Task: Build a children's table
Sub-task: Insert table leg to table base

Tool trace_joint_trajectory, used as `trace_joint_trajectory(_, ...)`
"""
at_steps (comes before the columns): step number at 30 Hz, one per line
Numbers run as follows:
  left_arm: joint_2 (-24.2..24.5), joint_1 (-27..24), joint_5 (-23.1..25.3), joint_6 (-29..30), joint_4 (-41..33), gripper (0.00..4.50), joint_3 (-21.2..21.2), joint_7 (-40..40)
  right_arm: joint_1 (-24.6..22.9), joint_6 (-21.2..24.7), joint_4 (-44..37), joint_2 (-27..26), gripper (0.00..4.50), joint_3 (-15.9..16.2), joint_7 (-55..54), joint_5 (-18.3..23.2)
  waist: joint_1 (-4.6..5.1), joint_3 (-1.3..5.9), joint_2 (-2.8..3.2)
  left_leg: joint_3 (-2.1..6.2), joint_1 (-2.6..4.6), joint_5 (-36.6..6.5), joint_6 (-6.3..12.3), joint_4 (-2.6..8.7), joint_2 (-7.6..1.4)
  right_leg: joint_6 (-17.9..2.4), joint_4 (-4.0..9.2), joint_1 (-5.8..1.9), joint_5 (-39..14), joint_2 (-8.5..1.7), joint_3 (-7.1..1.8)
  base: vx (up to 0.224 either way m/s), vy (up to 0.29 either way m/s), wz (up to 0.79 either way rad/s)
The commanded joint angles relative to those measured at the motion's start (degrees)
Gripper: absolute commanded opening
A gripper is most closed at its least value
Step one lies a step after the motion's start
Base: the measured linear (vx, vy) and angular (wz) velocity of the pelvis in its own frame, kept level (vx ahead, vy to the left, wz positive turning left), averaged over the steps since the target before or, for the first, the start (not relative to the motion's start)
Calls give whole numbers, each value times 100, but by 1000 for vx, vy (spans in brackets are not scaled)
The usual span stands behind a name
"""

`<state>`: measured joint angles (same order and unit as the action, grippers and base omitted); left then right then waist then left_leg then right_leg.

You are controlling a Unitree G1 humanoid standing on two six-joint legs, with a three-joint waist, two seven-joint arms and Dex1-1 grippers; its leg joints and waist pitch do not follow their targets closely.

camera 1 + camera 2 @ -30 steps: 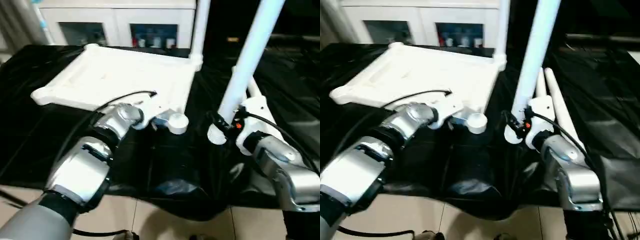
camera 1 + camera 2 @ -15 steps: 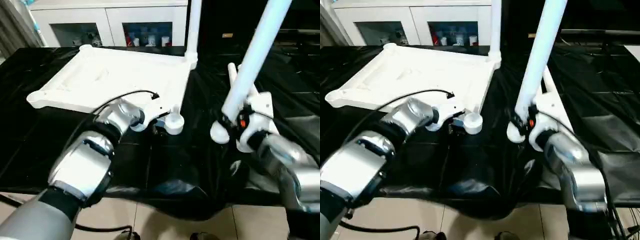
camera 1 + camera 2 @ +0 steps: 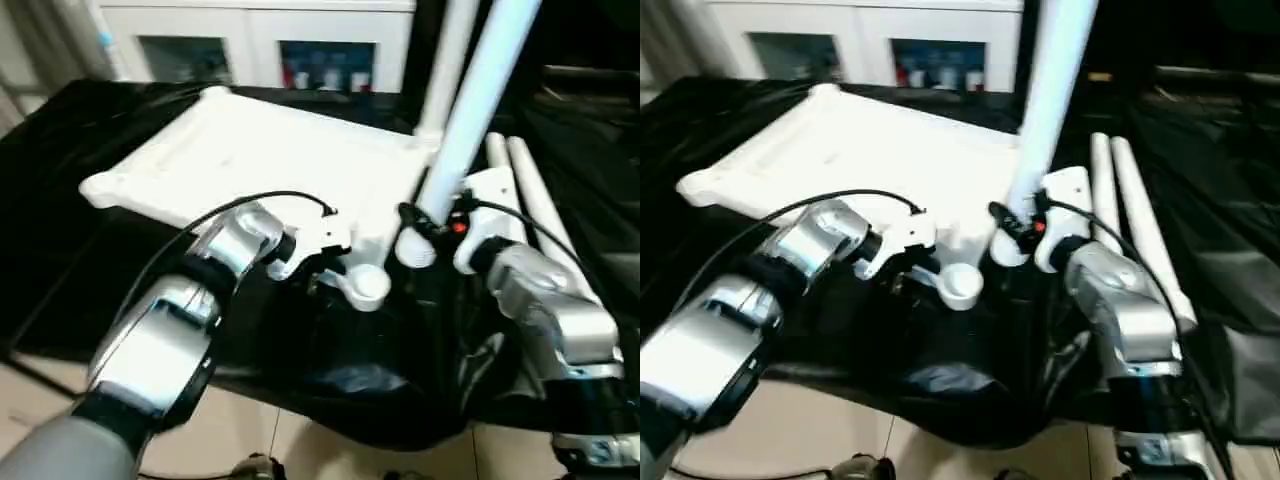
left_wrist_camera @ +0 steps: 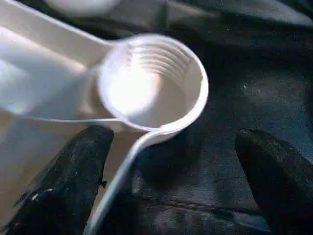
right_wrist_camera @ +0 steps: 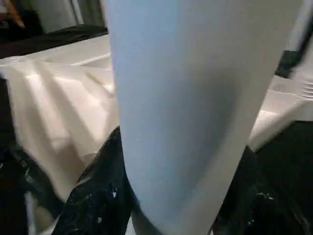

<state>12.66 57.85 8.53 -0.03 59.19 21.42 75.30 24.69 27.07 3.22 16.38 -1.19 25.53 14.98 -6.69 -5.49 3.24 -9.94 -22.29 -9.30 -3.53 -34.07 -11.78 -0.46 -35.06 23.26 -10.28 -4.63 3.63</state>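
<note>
Black-draped bench (image 3: pixel 60 230) | right gripper (image 3: pixel 425 225) pinches leg (image 3: pixel 475 110), left gripper (image 4: pixel 166 161) spread beside corner socket (image 4: pixel 151 81) | next: seat leg.

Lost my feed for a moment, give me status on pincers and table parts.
Left pincer open at near corner socket. Right pincer shut on leg, held upright. Two spare legs lying beside tabletop.

Tabletop (image 3: pixel 260 165) plain white; its corner socket (image 4: pixel 151 81) white, ridged inside. Legs white: one held (image 3: pixel 470 110), two lying (image 3: pixel 1135 225). Table cover (image 3: pixel 60 250) glossy black; gripper fingers (image 4: pixel 73 171) black, forearms (image 3: pixel 170 330) silver; cabinet (image 3: pixel 260 20) white.
</note>
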Motion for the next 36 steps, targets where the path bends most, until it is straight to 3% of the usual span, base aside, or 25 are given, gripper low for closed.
trace_joint_trajectory(1,288,-86,155,-274,-363,450,77,-53,58,-141,45,-7,184,48,75,-54,-26,608,-167,-3,119,-418,519,314,-126,-1618,276,-355,-253,-385,-232,0,0,0)
trace_joint_trajectory(4,463,-172,321,-380,-441,450,187,-5,67,-161,69,-20,184,69,109,-46,-16,585,-176,-11,124,-636,321,337,-103,-1449,308,-344,-599,-366,-236,0,0,0)
trace_joint_trajectory(6,737,-335,473,-668,-562,450,223,-114,65,-204,93,-28,184,112,209,7,-8,595,-142,-7,125,-741,174,352,-113,-1305,323,-331,-796,-380,-242,0,0,0)
trace_joint_trajectory(10,896,-404,585,-932,-593,450,230,-433,23,-245,84,-11,184,128,307,40,4,606,-147,-7,126,-804,81,358,-104,-1302,317,-329,-717,-367,-236,0,0,0)
trace_joint_trajectory(11,882,-337,647,-1200,-381,450,199,-837,-23,-270,70,8,184,130,357,56,-2,621,-143,2,113,-816,69,349,-97,-1280,297,-338,-610,-363,-232,0,0,0)
trace_joint_trajectory(12,852,-297,652,-1258,-282,421,173,-992,-37,-275,65,13,184,130,364,59,-4,626,-165,-1,106,-783,70,347,-86,-1277,289,-353,-539,-364,-233,0,0,0)
trace_joint_trajectory(16,727,-115,763,-1373,123,407,157,-1522,-87,-278,35,3,184,130,390,62,-18,637,-159,-11,107,-704,100,328,-72,-1290,288,-343,-462,-352,-230,0,0,0)
trace_joint_trajectory(17,707,-94,804,-1417,193,378,162,-1626,-96,-286,34,-1,184,133,393,62,-28,648,-157,0,99,-664,109,324,-76,-1301,279,-356,-398,-359,-227,0,0,0)
trace_joint_trajectory(27,527,60,1215,-1495,958,325,463,-1963,-113,-299,40,10,184,149,474,54,-28,657,-151,5,96,-666,156,308,-69,-1385,274,-365,-267,-362,-222,0,0,0)
trace_joint_trajectory(29,491,108,1234,-1429,1094,298,447,-1875,-125,-293,26,20,184,149,482,55,-34,651,-162,3,94,-656,172,307,-64,-1409,277,-368,-262,-364,-222,0,0,0)
trace_joint_trajectory(31,458,159,1214,-1337,1181,286,403,-1736,-151,-293,7,31,184,153,489,58,-35,651,-123,8,98,-693,162,303,-65,-1427,280,-364,-286,-368,-220,0,0,0)
trace_joint_trajectory(33,428,217,1146,-1255,1248,281,352,-1563,-168,-293,-6,34,184,154,491,53,-29,654,-145,10,92,-689,165,306,-63,-1443,278,-377,-273,-369,-217,0,0,0)
trace_joint_trajectory(34,417,240,1132,-1237,1282,253,338,-1522,-171,-293,-9,33,184,152,494,49,-28,653,-145,8,93,-686,172,304,-62,-1452,279,-375,-261,-368,-218,0,0,0)
trace_joint_trajectory(36,420,332,1121,-1050,1313,244,368,-1016,-189,-294,-21,36,184,152,497,34,-30,657,-124,13,96,-684,187,303,-64,-1473,272,-376,-233,-371,-214,0,0,0)
